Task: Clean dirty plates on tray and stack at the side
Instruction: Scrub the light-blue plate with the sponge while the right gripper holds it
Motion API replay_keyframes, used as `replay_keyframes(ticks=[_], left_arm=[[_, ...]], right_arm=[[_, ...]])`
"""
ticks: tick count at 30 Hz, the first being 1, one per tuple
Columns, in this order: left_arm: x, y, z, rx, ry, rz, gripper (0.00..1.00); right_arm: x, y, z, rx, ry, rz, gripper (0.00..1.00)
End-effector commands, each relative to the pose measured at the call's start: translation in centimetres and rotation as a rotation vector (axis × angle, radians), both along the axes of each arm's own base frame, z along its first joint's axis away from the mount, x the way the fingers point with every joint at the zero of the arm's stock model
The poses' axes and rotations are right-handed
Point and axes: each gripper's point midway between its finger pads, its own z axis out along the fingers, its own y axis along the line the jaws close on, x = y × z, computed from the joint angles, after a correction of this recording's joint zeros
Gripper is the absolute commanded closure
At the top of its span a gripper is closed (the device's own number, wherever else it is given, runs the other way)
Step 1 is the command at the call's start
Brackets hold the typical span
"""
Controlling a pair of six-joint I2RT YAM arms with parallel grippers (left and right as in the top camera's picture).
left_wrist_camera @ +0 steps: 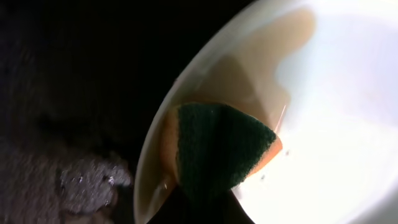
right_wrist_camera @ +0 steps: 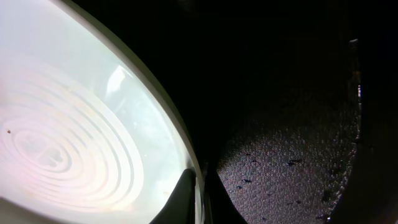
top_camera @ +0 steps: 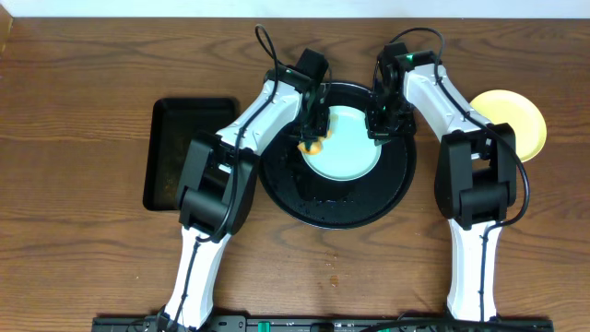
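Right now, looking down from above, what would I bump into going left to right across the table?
First the rectangular black tray → sponge in the left pincer → mint plate → right pincer → yellow plate.

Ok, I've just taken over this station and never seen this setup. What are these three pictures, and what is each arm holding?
Two white robot arms work at a wooden table, each ending in a two-finger gripper. The wide picture looks down from above; the two dark close-ups come from cameras on the wrists. A mint plate lies on the round black tray. The left gripper presses a green-and-orange sponge on its rim; the right gripper seems to pinch the opposite rim. A yellow plate sits on the table at right, a rectangular black tray at left.
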Motion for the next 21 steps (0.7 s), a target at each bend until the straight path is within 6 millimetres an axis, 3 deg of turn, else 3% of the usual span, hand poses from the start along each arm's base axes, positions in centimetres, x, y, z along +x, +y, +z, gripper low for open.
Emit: replay_keyframes(ticks=[1,9,16,21], left_arm=[[-1.7,2.3,-1.2,0.093,0.07,0.017,0.92],[-3.5,0.3,-0.6,-0.033,0.162,0.003,0.92],[-4.1,0.3,-0.5,-0.036,0.196,0.015,0.92],[-4.6,-0.8,-0.1,-0.103,0.225,0.011,0.92]], right_arm=[[-1.3,0.3,-2.5,-0.038,0.05,0.035,0.99],[-1.3,0.3,-2.5,-0.039,0.051,0.035,0.99],[-1.3,0.3,-2.5,-0.039,0.051,0.035,0.99],[-1.4,0.3,-2.5,-0.039,0.051,0.035,0.99]])
